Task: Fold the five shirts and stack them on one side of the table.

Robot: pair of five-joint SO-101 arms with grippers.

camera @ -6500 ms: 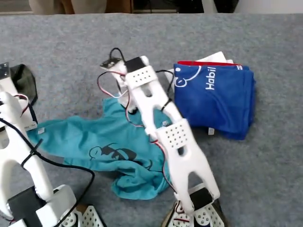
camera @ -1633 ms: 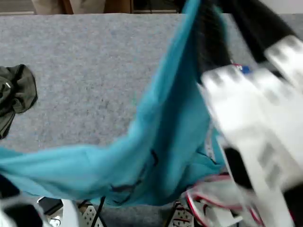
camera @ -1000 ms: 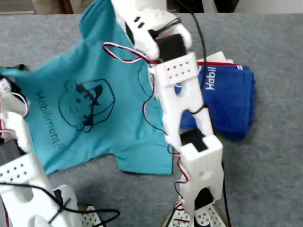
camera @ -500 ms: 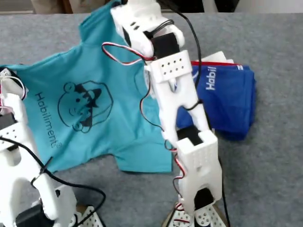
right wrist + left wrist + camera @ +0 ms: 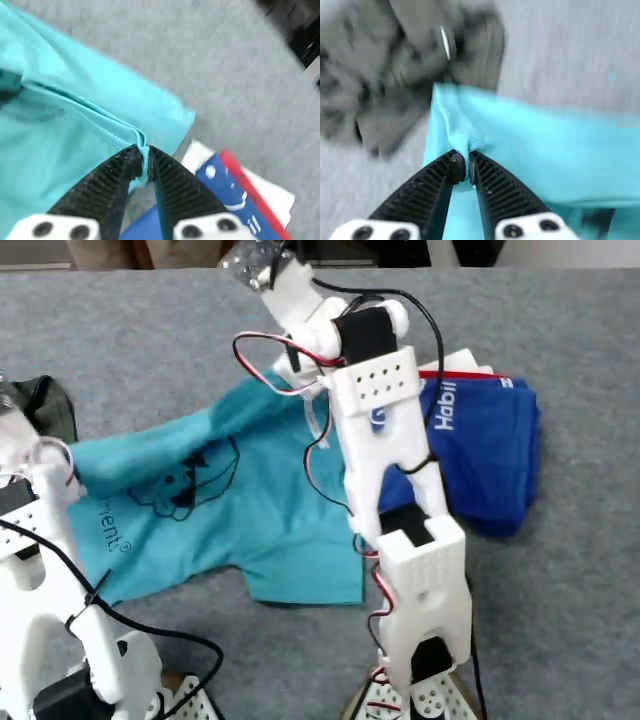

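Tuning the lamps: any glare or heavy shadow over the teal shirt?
High view: teal shirt evenly lit, no glare; soft shadow beside the blue shirt. Left wrist view: cloth at the left gripper unshadowed. Right wrist view: likewise at the right gripper.

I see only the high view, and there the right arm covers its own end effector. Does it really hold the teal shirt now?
Observer: Yes. The right end effector is shut on a folded edge of the teal shirt, with cloth pinched between its tips.
Operator: And the left one, what does it grip?
Observer: The left end effector is shut on another edge of the same shirt, right beside the dark grey garment.
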